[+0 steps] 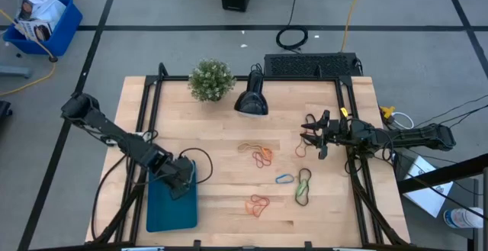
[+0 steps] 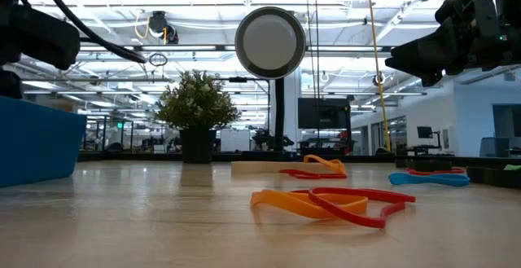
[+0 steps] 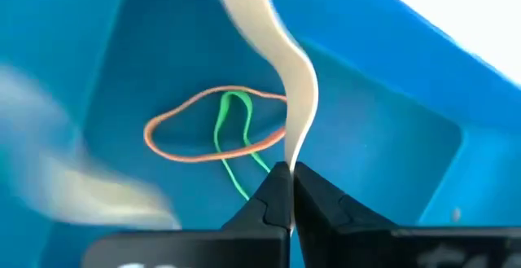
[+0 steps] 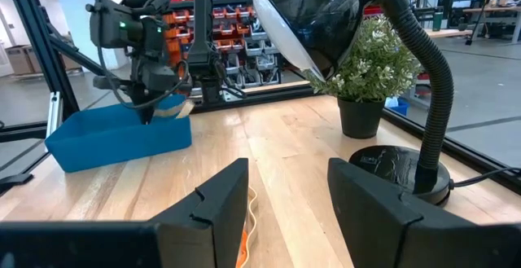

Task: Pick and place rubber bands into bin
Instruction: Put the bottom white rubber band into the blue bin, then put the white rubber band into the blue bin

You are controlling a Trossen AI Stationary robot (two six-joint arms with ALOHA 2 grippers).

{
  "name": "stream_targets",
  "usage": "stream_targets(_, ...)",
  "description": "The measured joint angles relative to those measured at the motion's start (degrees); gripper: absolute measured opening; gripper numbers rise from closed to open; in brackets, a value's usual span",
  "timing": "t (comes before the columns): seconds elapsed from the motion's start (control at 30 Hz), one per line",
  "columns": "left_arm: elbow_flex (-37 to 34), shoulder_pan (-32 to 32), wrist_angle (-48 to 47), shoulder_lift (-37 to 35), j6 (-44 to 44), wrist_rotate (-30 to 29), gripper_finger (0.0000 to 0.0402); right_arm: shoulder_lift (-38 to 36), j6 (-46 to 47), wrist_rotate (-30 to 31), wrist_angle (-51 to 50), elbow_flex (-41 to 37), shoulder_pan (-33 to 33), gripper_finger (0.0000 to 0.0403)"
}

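My left gripper [image 1: 180, 184] hangs over the teal bin [image 1: 171, 209] at the table's near left, pointing steeply down and shut on a tan rubber band [image 3: 297, 97]. An orange band [image 3: 175, 142] and a green one [image 3: 221, 129] lie on the bin's floor. More rubber bands lie on the wood: orange ones [image 1: 259, 154], a blue one [image 1: 284, 178], a green and a dark one [image 1: 303, 186], and orange-red ones [image 1: 259, 204]. My right gripper [image 4: 289, 203] waits open and level at the table's right [image 1: 316, 140]. My left gripper pinches the tan band [image 3: 291, 150] between its two fingertips, coming from above and slanting down into the bin. The band runs on beyond the tips as a slack, wavy strip over the bin's floor. Whether its far end touches the floor cannot be told.
A potted plant [image 1: 211, 79] and a black desk lamp [image 1: 251, 98] stand at the table's far side, with a keyboard [image 1: 311, 65] behind them. Black frame rails run along the left [image 1: 145, 121] and right [image 1: 358, 182] sides. Bare wood lies between the bin and the bands.
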Motion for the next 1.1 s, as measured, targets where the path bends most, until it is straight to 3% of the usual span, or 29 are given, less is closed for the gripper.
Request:
stream_targets(0.33,0.0,-0.9,1.0,0.0,-0.6,-3.1,0.0008,0.0,0.0,0.0,0.0,0.0,0.0,0.0164)
stream_targets(0.7,0.0,-0.8,1.0,0.0,0.0,-3.8,0.0082,0.0,0.0,0.0,0.0,0.0,0.0,0.0164)
stream_targets(0.97,0.0,-0.7,2.7,0.0,0.4,-3.7,0.0085,0.0,0.0,0.0,0.0,0.0,0.0,0.0164)
stream_targets(1.1,0.0,0.4,5.9,-0.3,3.2,-0.5,0.0085,0.0,0.0,0.0,0.0,0.0,0.0,0.0164)
